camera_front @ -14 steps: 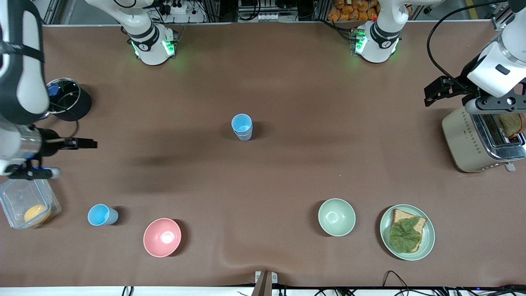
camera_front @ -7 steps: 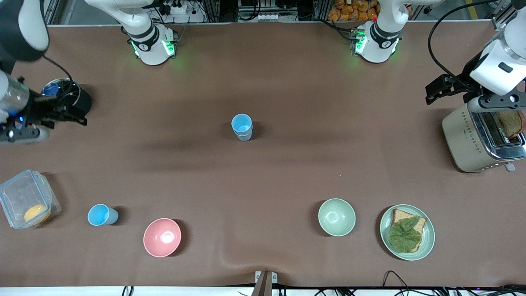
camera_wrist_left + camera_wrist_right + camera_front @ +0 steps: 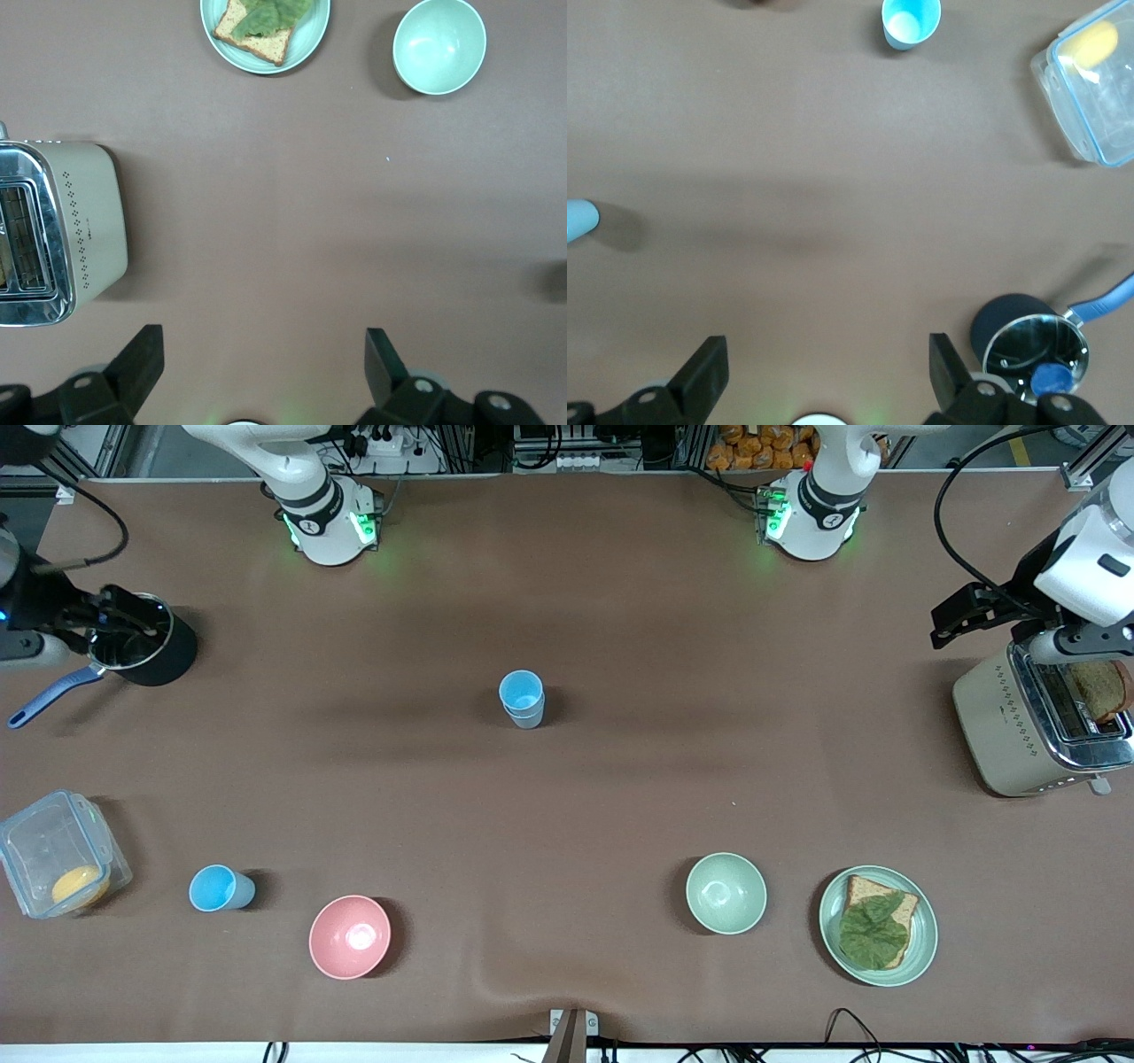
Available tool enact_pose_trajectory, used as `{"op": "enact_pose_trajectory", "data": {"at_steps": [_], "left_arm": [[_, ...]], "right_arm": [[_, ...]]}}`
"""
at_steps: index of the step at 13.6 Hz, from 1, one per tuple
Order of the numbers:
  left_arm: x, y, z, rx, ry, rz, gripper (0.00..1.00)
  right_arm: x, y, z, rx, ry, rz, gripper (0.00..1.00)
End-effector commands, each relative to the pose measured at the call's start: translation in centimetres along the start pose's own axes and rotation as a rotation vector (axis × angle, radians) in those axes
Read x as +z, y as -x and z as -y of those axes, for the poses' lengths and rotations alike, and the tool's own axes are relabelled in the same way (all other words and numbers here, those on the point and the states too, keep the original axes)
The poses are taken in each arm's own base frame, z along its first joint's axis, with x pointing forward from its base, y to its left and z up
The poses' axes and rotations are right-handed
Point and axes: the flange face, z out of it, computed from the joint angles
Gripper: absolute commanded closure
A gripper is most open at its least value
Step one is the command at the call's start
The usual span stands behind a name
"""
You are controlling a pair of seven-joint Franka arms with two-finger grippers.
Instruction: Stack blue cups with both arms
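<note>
You are looking at a bright sky-blue cup [image 3: 521,689] sitting nested in a duller grey-blue cup [image 3: 528,717] mid-desk, well apart from both sets of jaws. A third blue cup [image 3: 213,888] is standing beside the pink bowl [image 3: 349,936]. The right gripper [image 3: 124,622] is hanging over the black pot [image 3: 151,651], jaws spread and empty. The left gripper [image 3: 961,613] is hovering by the toaster [image 3: 1028,726], jaws wide too. The lower cup's inside is hidden.
</note>
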Motion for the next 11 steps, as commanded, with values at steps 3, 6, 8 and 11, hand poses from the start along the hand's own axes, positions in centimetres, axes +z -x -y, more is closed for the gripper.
{"op": "enact_pose_trajectory", "data": {"at_steps": [3, 6, 8, 11], "left_arm": [[-1.2, 1.3, 0.9, -0.029, 0.013, -0.009, 0.00], [-1.3, 1.4, 0.4, -0.023, 0.023, -0.010, 0.00], [-1.6, 1.5, -0.2, -0.012, 0.026, -0.016, 0.00], [-1.8, 1.4, 0.0, -0.006, 0.026, -0.019, 0.00]], "right_arm": [[-1.3, 0.6, -1.6, 0.005, 0.004, -0.002, 0.00], [-1.3, 0.4, -1.6, -0.007, 0.001, -0.012, 0.00], [-1.4, 0.3, -1.3, -0.009, -0.008, -0.018, 0.00], [-1.3, 0.2, -1.3, 0.000, -0.009, -0.020, 0.00]]}}
